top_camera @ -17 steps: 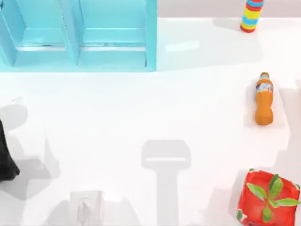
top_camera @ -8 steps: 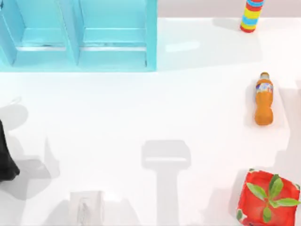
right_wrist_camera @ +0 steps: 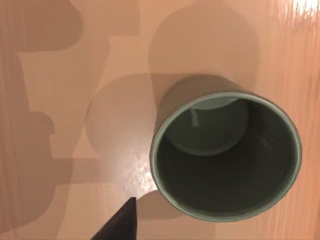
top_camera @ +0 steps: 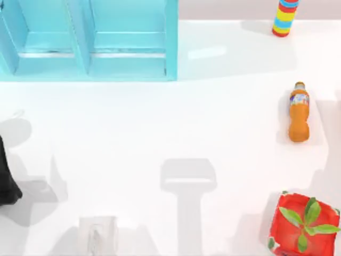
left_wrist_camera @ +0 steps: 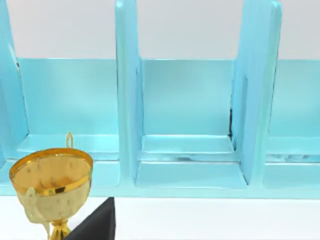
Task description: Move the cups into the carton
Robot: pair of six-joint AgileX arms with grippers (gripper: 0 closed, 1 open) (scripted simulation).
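- In the right wrist view, the right gripper shows as one dark tip just beside the rim of the grey-green cup. Whether it is open or closed cannot be told, and it has no visible hold on the cup.
- That cup stands upright with its mouth facing the camera and nothing inside. It rests on a smooth surface crossed by soft shadows.
- In the left wrist view, the left gripper shows as a dark wedge low in the picture. It too cannot be read as open or closed.
- Just beside that wedge stands a gold trophy, upright, with its bowl in front of the carton's lower edge.
- Behind the trophy is the carton, light blue and split by upright dividers into side-by-side compartments. The compartments in sight hold nothing.
- In the top view, a pale box sits at the near edge of the table, left of the middle.
- A red pot with a green plant is in the near right corner.
- The left arm is a black shape at the left edge.
- Further back on the right, an orange bottle lies on its side, cap pointing to the far edge.
- The carton takes up the far left.
- A stack of coloured rings stands at the far right, well apart from the carton.
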